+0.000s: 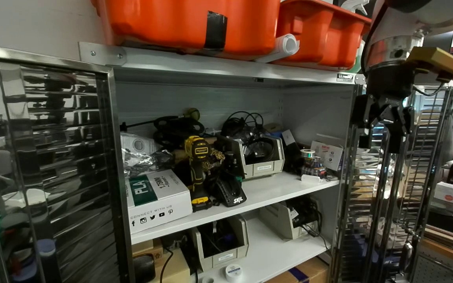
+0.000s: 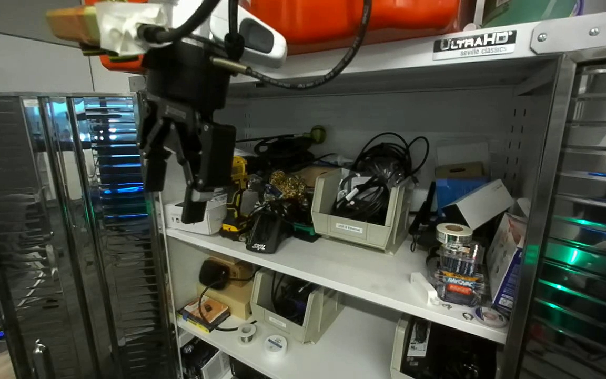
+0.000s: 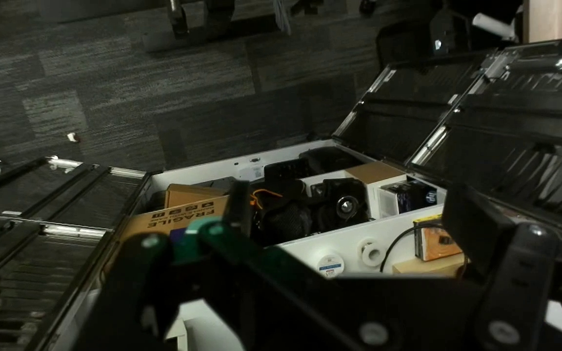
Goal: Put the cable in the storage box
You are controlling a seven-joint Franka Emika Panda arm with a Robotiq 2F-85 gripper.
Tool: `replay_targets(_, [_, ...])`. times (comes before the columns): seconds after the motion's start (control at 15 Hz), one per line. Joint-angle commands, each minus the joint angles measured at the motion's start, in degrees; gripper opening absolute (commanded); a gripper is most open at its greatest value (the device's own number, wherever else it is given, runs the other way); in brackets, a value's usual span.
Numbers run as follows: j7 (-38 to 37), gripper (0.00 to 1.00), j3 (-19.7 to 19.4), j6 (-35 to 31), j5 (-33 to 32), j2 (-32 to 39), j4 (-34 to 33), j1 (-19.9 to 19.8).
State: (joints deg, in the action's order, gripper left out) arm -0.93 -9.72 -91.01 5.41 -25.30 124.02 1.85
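My gripper [image 1: 380, 139] is open and empty, in front of the cabinet above its middle shelf; it also shows in an exterior view [image 2: 174, 192] and, with fingers wide apart, in the wrist view [image 3: 354, 209]. A grey storage box [image 2: 371, 237] on the middle shelf holds black cables [image 2: 363, 200], with loops rising behind; the box also shows in an exterior view [image 1: 265, 169]. A grey box [image 1: 223, 257] with dark cables and another [image 1: 277, 220] with cable hanging out stand on the lower shelf. A black cable [image 3: 392, 246] curves beside an orange package. Which cable is meant, I cannot tell.
Open metal doors [image 1: 61, 169] [image 2: 92, 237] flank the cabinet. A yellow drill [image 1: 199, 153], a white PLA box [image 1: 159, 200] and a battery pack [image 2: 458, 284] stand on the middle shelf [image 2: 329, 263]. Orange bins [image 1: 187, 23] sit on top. Small spools [image 2: 275, 345] lie on the lower shelf.
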Motion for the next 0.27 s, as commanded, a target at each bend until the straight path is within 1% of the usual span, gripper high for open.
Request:
replay_targets(0.0, [1.08, 1.00, 1.85, 0.37, 0.76, 0.21, -0.12, -2.33])
replay_targets(0.2, [1.48, 1.00, 1.83, 0.65, 0.77, 0.21, -0.12, -2.31])
